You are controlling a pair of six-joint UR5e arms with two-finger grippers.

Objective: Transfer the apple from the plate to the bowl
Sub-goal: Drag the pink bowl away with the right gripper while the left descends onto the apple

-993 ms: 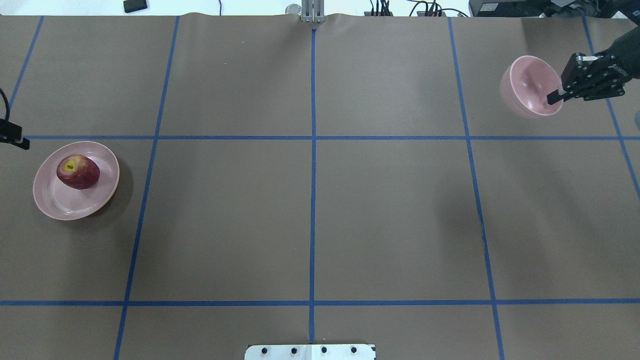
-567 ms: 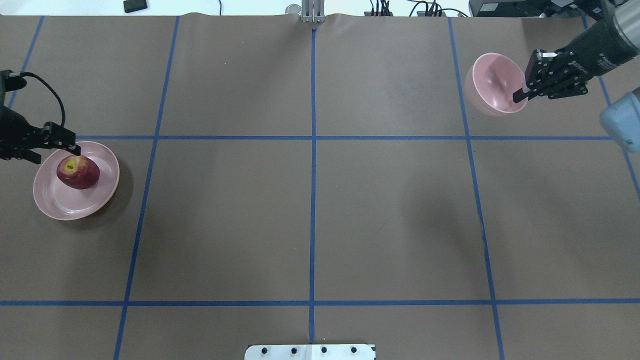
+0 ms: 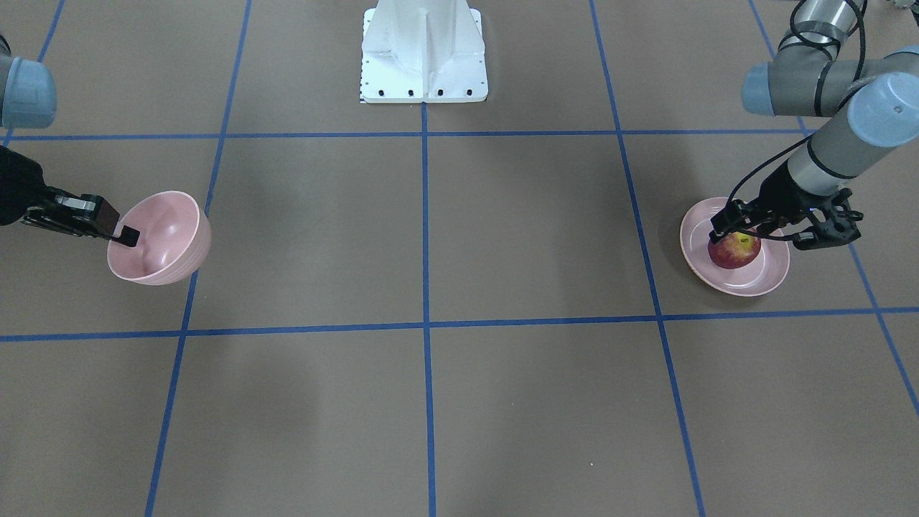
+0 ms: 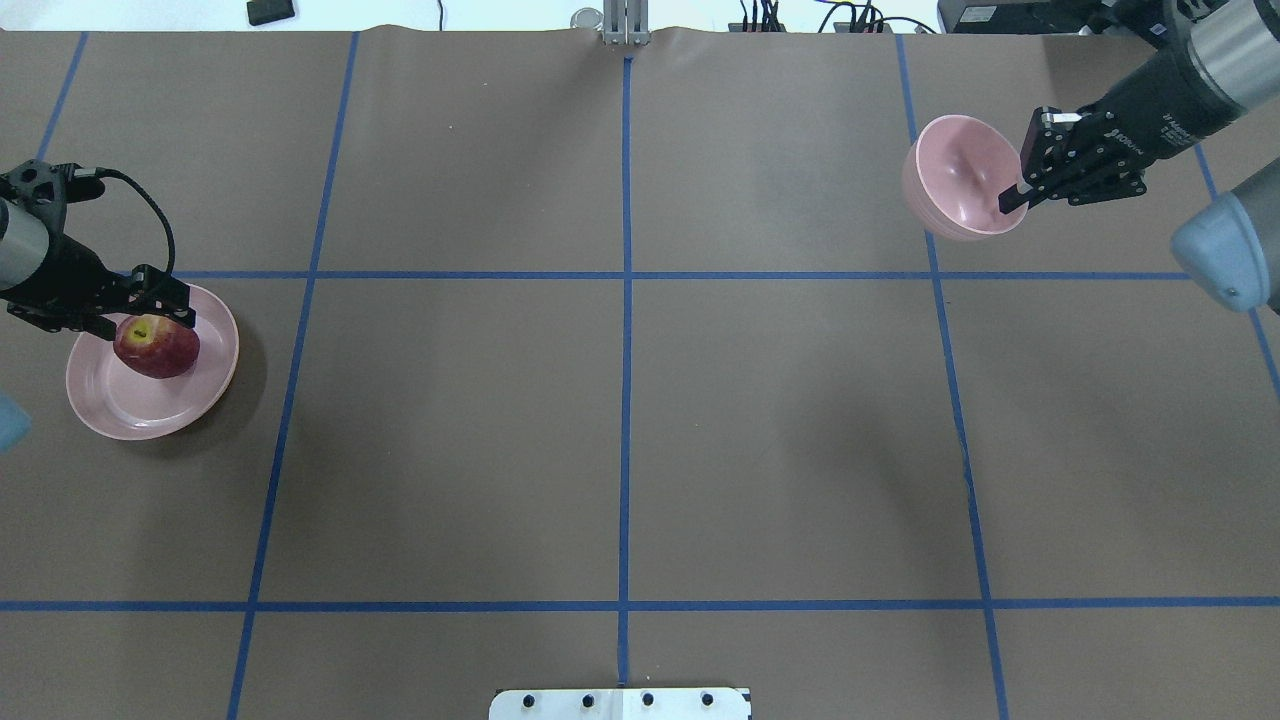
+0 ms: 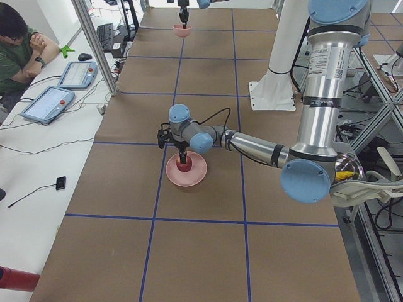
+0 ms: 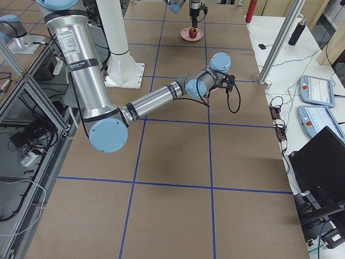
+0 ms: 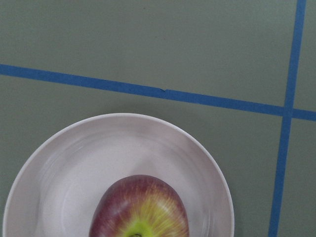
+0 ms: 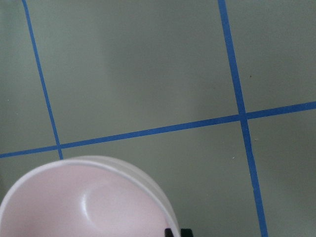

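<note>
The dark-red apple (image 4: 156,346) with a yellow stem patch lies on the shallow pink plate (image 4: 120,405) at the table's left; both also show in the front view, apple (image 3: 734,251) and plate (image 3: 768,276). My left gripper (image 4: 143,322) is open just above the apple, one finger on each side, not closed on it. The left wrist view shows the apple (image 7: 140,210) on the plate (image 7: 89,163). My right gripper (image 4: 1012,195) is shut on the rim of the deep pink bowl (image 4: 955,185) and holds it tilted above the table at the far right (image 3: 161,237).
Blue tape lines divide the brown table cover into squares. The foot plate of a white post stands at the near middle edge. An operator (image 5: 19,50) sits beside the table with tablets. Cables and boxes lie past the far edge.
My left gripper came in from the left edge and now hovers over the apple. My right gripper carried the bowl to the left, toward the table's middle.
</note>
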